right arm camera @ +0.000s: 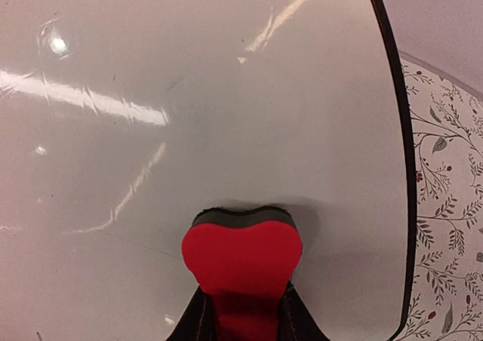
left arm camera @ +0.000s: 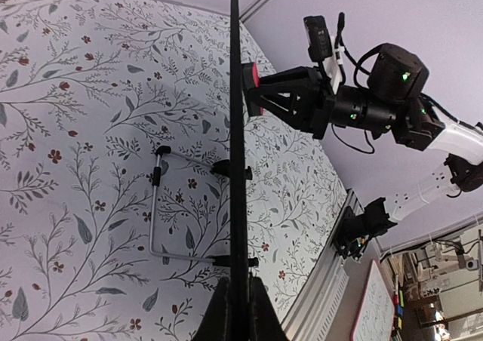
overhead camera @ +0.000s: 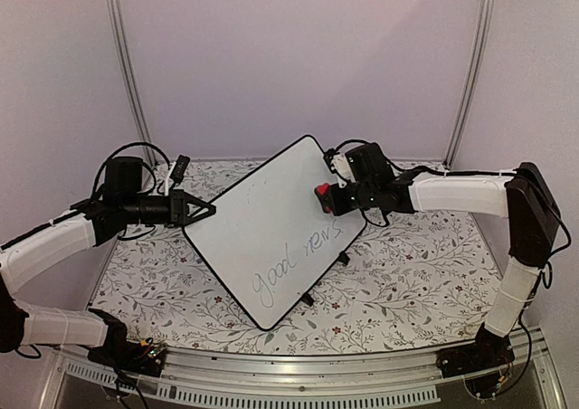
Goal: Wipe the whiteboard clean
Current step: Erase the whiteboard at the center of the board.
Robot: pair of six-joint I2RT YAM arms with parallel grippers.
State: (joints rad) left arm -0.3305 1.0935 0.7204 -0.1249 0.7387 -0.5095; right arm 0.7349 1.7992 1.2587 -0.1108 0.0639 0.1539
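The black-framed glossy white rectangular whiteboard (overhead camera: 258, 214) bears grey handwriting, the red foam eraser block (right arm camera: 241, 258) has dark grey felt, and the white tablecloth (overhead camera: 407, 282) shows grey vines and red flowers.

Lilac walls (overhead camera: 298, 56), floral-patterned tabletop (overhead camera: 407, 282).

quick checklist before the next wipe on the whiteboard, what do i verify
1. Left gripper clamps the whiteboard edge: ok, fingers closed on the frame.
2. Right gripper holds the eraser: ok, pinched between the fingers.
3. Eraser touches the board: ok, its dark felt is pressed on the surface.
4. Board wiped: not ok, grey writing remains on the lower part, away from the eraser.
5. Board's lower edge rests on the table: cannot tell.
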